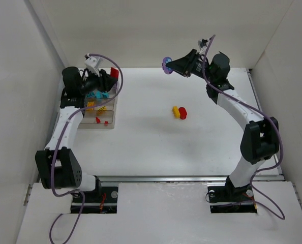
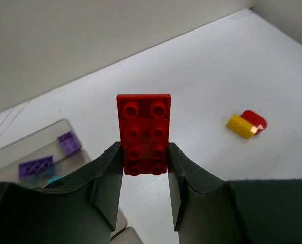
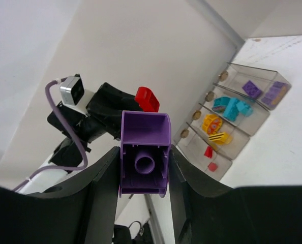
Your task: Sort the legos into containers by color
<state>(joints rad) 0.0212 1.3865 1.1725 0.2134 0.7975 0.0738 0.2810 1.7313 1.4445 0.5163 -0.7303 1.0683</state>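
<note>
Gripping a red plate (image 2: 143, 133) by the nine-o'clock tray (image 1: 110, 126), seemingly to drop it in, left jaws move while right jaws hold a purple brick (image 3: 145, 152) aloft at twelve.

A flat matte white tabletop (image 1: 141, 147) is enclosed by plain white panel walls (image 1: 151, 30) at the back and both sides. A thin silver metal rail (image 1: 166, 178) runs along its near edge, beside a white front board (image 1: 161, 213)

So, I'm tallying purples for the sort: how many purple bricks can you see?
3: one purple brick in the right pincer; two purple bricks in the tray's end compartment. Others may be hidden.
</note>
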